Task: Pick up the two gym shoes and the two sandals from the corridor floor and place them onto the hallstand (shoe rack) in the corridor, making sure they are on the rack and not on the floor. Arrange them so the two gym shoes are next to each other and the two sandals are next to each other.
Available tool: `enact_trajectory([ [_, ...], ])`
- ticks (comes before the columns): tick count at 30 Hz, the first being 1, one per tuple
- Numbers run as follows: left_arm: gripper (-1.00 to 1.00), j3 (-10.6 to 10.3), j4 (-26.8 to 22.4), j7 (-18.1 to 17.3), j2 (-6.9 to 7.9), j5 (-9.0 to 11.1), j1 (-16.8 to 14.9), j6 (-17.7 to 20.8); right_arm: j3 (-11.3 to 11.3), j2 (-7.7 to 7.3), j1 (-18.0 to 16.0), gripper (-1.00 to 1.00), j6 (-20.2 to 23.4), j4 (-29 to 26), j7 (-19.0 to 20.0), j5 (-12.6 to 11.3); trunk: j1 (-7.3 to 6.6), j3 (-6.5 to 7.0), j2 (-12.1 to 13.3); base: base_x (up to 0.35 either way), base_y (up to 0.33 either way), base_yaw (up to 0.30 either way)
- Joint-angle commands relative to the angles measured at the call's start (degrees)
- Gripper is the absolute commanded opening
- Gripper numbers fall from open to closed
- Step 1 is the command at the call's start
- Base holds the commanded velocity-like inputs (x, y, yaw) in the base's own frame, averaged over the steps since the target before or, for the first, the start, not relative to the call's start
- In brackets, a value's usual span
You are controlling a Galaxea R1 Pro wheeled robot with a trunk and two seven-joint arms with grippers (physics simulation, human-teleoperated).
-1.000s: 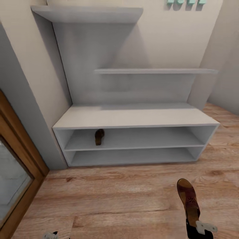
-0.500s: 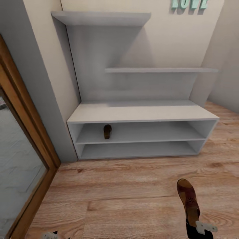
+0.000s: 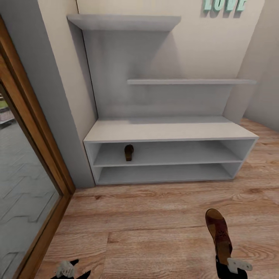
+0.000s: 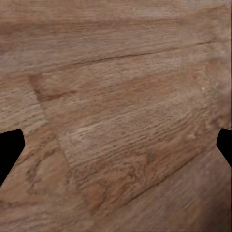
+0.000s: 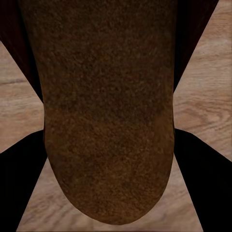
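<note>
Sandal (image 3: 219, 234), gripped at its heel end by right gripper (image 3: 231, 267), lengthwise toward shoe rack (image 3: 170, 131); its mate (image 3: 129, 152) lay on the rack's upper shelf; left gripper (image 3: 68, 269) spread wide, empty.

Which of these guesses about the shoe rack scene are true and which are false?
1. One sandal already lies on the hallstand's upper open shelf. True.
2. The right gripper carries a white sneaker. False: it is shut on a brown sandal, held out over the corridor floor.
3. The left gripper is holding a shoe. False: in the left wrist view its fingers stand wide apart, with bare wood flooring between them.
4. The lower open shelf holds a pair of shoes. False: no shoe lies on the part of it that shows.
5. Teal letters hang on the wall above the hallstand. True.
</note>
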Motion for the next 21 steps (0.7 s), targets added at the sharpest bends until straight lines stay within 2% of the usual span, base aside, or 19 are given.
enact_trajectory([
  [1,1.0,0.38,-1.64,-8.73,-0.05,0.2,-1.3,0.31,0.01,0.08,-0.03,-1.0,-0.14,0.18,0.17,-0.31,-0.01,-0.05,-0.02,0.0,0.0,0.0],
  [2,1.0,0.46,-1.88,-10.98,-0.06,0.23,-1.55,0.37,0.06,0.14,-0.03,-1.0,-0.11,0.21,0.17,-0.3,-0.01,-0.05,-0.02,0.0,0.0,0.0],
  [4,1.0,0.53,-1.87,-13.32,-0.04,0.28,-1.76,0.4,0.11,0.54,-0.03,-1.0,-0.07,0.24,0.17,-0.25,-0.01,-0.05,-0.02,0.0,0.0,0.0],
  [11,1.0,0.71,-1.76,-15.72,0.39,0.34,-1.85,0.37,0.32,3.34,-0.03,-1.0,1.18,-0.11,0.18,0.24,-0.01,-0.05,-0.02,0.0,0.0,0.0],
  [15,1.0,0.78,-1.74,-17.4,0.6,0.34,-1.82,0.39,0.44,5.33,0.02,-1.0,6.51,-2.16,0.18,0.4,-0.01,-0.05,-0.02,0.0,0.0,0.0],
  [18,1.0,0.78,-1.81,-18.38,0.65,0.31,-1.81,0.38,0.46,6.81,0.01,-1.0,12.13,-4.76,0.18,0.7,-0.01,-0.05,-0.02,0.0,0.0,0.0],
  [19,1.0,0.78,-2.01,-18.94,0.69,0.3,-1.81,0.37,0.49,7.88,-0.04,-1.0,16.76,-6.96,0.14,1.18,-0.01,-0.05,-0.02,0.0,0.0,0.0],
  [21,1.0,0.78,-2.16,-19.48,0.75,0.32,-1.84,0.37,0.5,9.05,-0.12,-1.0,21.78,-9.53,0.0,1.96,-0.01,-0.05,-0.02,0.0,0.0,0.0],
])
